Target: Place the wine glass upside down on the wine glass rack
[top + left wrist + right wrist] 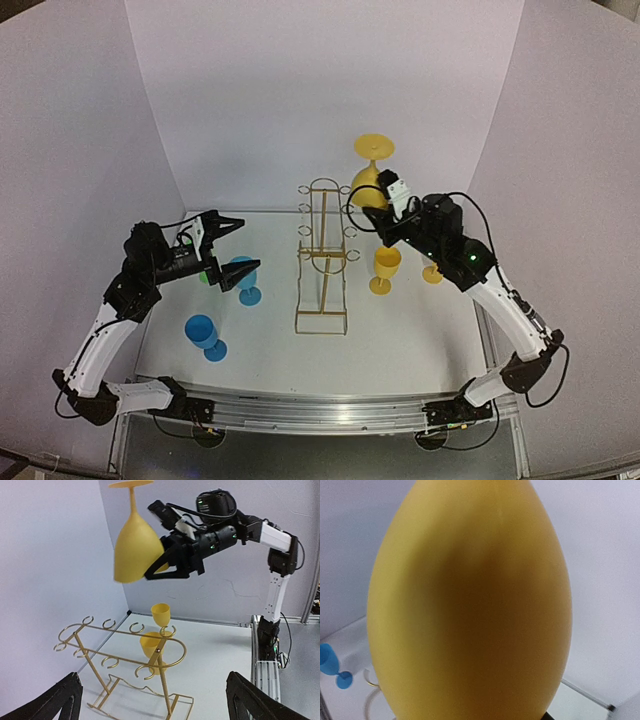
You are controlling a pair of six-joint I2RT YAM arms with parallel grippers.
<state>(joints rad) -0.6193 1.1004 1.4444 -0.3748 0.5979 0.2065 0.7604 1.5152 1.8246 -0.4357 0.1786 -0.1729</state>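
Note:
The yellow wine glass (367, 187) hangs upside down in the air, foot up, just right of the far end of the gold wire wine glass rack (322, 262). My right gripper (381, 214) is shut on its bowl from the right. In the left wrist view the wine glass (134, 545) hangs high above the rack (125, 655), clamped by the right gripper (162, 566). The bowl (470, 600) fills the right wrist view and hides the fingers. My left gripper (247, 243) stands wide open and holds nothing, left of the rack; in its own view the left gripper (153, 680) frames the rack.
Two more yellow glasses (386, 268) (432, 272) stand upright right of the rack. Two blue glasses (243, 278) (203, 333) stand on the left, the farther one right under the left gripper. White walls close in the back and both sides of the table (420, 340).

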